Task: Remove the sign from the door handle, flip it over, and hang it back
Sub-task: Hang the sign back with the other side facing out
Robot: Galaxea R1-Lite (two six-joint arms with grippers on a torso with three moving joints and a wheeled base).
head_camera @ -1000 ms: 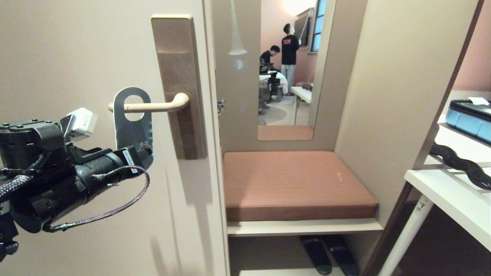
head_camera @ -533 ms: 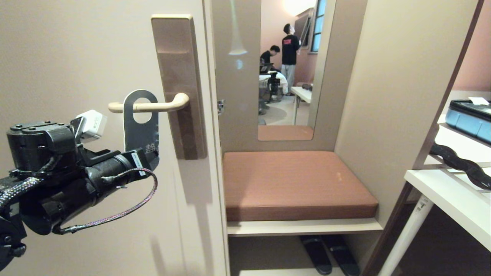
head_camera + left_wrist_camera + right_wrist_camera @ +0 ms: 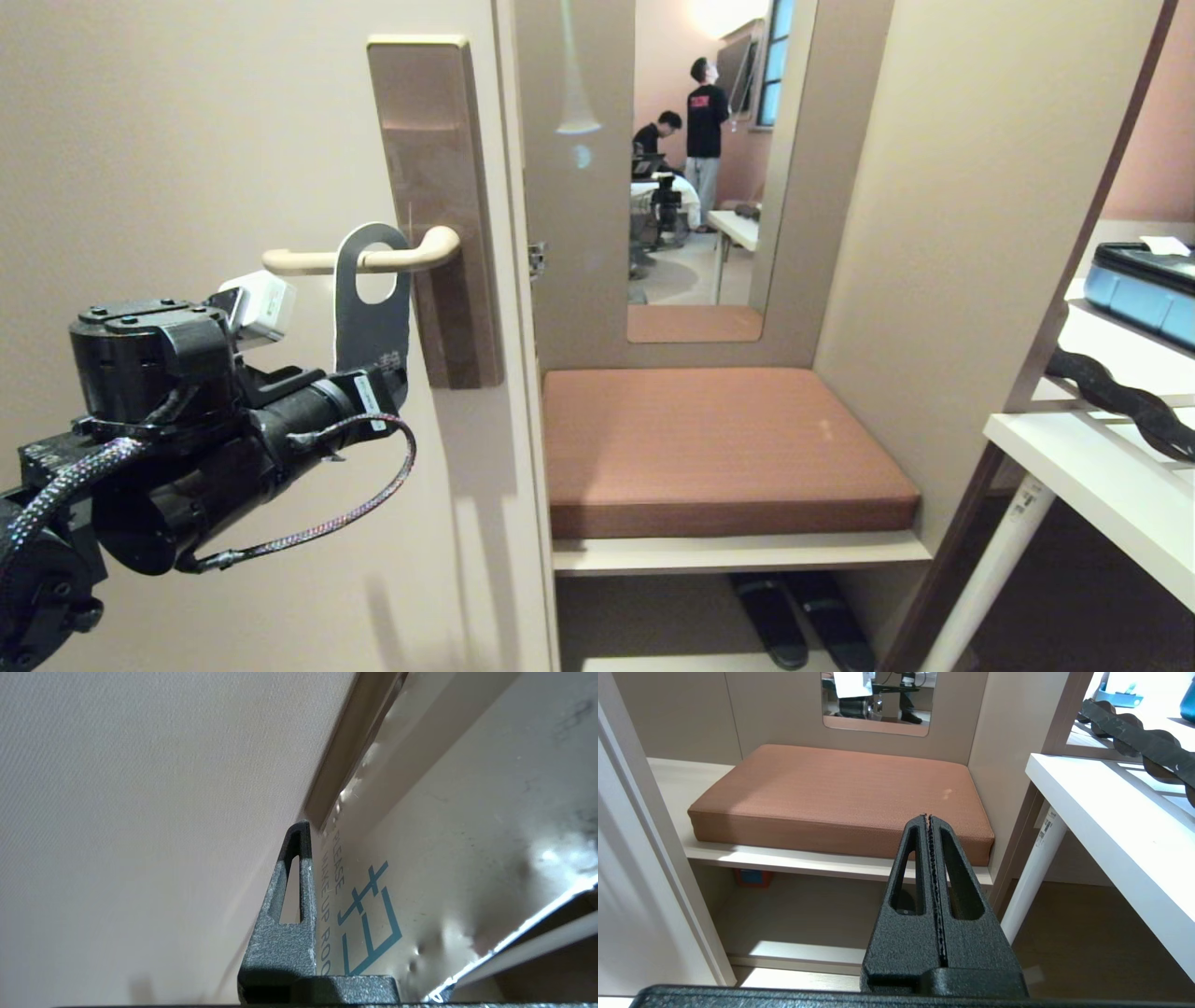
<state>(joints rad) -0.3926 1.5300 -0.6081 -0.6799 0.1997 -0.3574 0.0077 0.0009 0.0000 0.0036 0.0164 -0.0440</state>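
The sign (image 3: 372, 322) shows its dark blue face in the head view, and its round hole is threaded over the door handle (image 3: 303, 261), a cream lever on a tall brown plate (image 3: 434, 140). It sits on the lever close to the curved elbow. My left gripper (image 3: 390, 381) is shut on the sign's lower end. In the left wrist view one finger (image 3: 289, 933) presses the sign's white face (image 3: 420, 868) with blue text; the other finger is hidden behind it. My right gripper (image 3: 928, 817) is shut on nothing, parked low in front of the bench.
The beige door (image 3: 187, 140) fills the left. To its right stand a bench with a brown cushion (image 3: 728, 448), a mirror (image 3: 700, 168) reflecting two people, and slippers (image 3: 794, 616) underneath. A white desk (image 3: 1102, 485) with a blue case (image 3: 1144, 289) stands at the far right.
My left arm has moved right, sliding the sign along the lever from near its free end toward the plate.
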